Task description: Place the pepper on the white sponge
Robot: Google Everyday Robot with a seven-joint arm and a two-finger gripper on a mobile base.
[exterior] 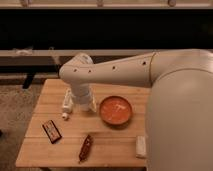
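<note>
The pepper (pixel 86 147) is a slim dark red-brown chili lying on the wooden table (pixel 45 150) near its front edge, pointing away from me. The white sponge (pixel 141 146) is a pale block at the front right of the table, its right side cut off by my arm's large white body. My gripper (pixel 85 101) is at the end of the white arm, high over the back middle of the table, left of the orange bowl and well behind the pepper. It holds nothing that I can see.
An orange bowl (pixel 116 110) sits at the middle right of the table. A long white stick (pixel 66 103) lies just left of the gripper. A flat dark bar with red markings (pixel 51 131) lies at the front left. A dark shelf unit stands behind the table.
</note>
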